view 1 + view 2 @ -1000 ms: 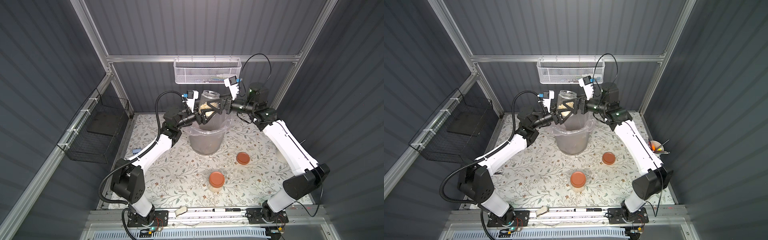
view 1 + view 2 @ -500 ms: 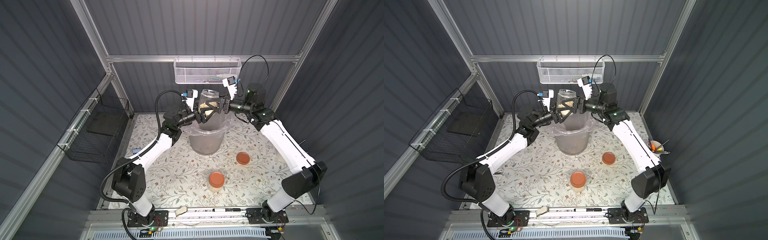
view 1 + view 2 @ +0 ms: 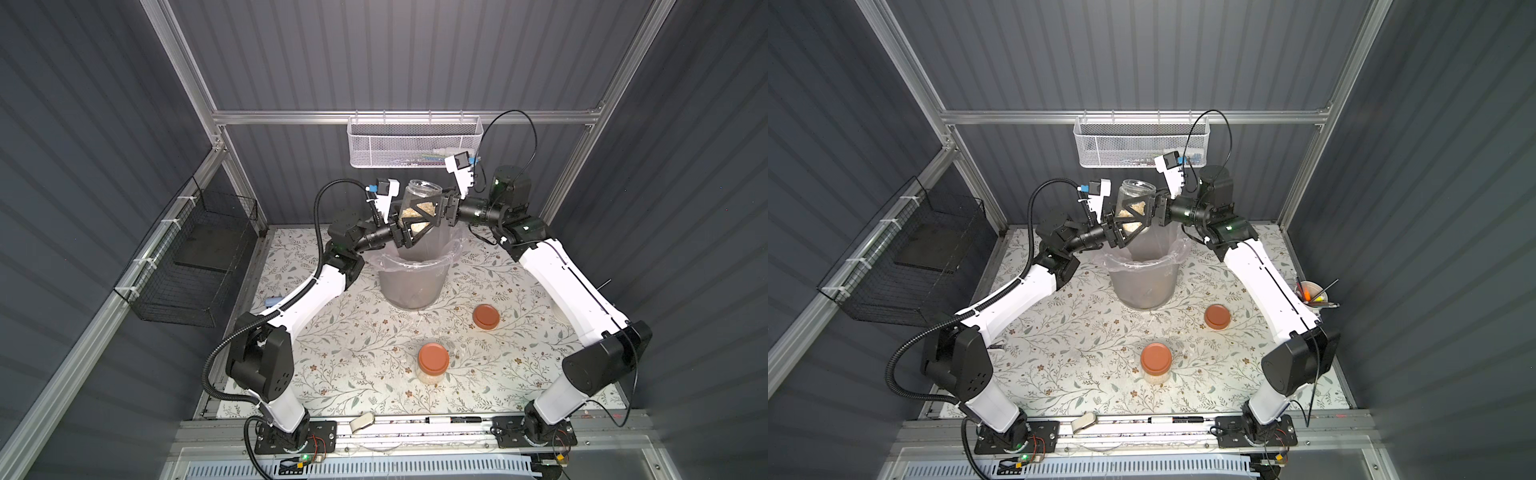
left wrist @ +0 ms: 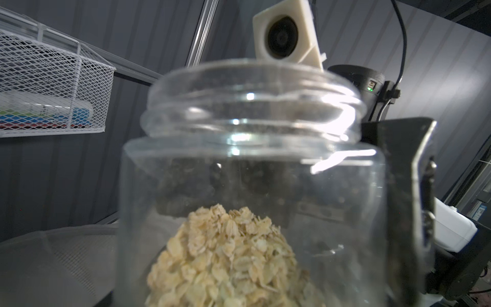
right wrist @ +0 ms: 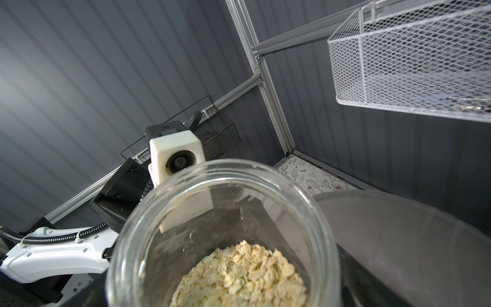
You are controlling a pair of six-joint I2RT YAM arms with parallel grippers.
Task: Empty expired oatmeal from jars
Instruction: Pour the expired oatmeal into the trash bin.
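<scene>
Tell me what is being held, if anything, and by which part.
The open jar, by its side walls at mid-body, above the bin. The left end effector clamps it; whether the right end effector also grips cannot be told.

Lined grey bin (image 3: 409, 286), white mesh basket (image 3: 415, 143)

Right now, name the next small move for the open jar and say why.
Probably tip the open jar mouth-down over the bin: it hangs mouth-up between the left end effector and right end effector, oatmeal unpoured inside.
</scene>
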